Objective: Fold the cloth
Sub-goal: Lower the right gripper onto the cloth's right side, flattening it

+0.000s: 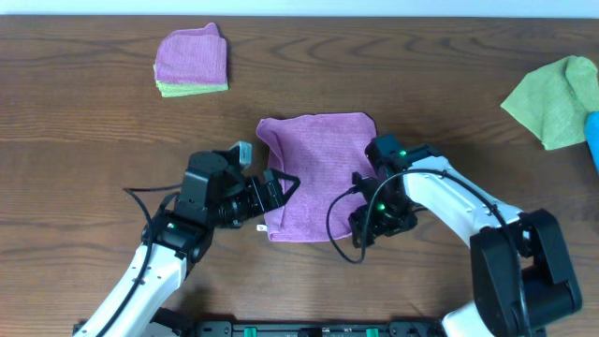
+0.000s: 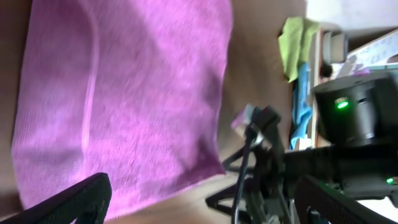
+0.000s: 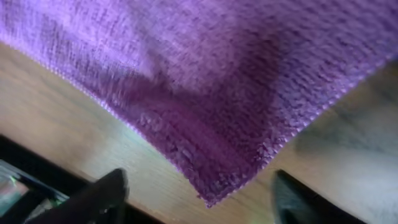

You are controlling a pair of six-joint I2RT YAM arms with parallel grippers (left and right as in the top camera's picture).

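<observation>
A purple cloth point(image 1: 316, 173) lies flat on the wooden table, its top left corner turned over. My left gripper point(image 1: 278, 184) is open at the cloth's left edge, near its lower left corner; the left wrist view shows the cloth point(image 2: 124, 93) spread beyond the open fingers point(image 2: 199, 202). My right gripper point(image 1: 367, 229) is open at the cloth's lower right corner. In the right wrist view that corner point(image 3: 214, 193) points down between the two open fingers point(image 3: 199, 199), not gripped.
A folded stack of a purple cloth on a green one point(image 1: 191, 62) lies at the back left. A loose green cloth point(image 1: 557, 89) and a blue object point(image 1: 592, 140) lie at the right edge.
</observation>
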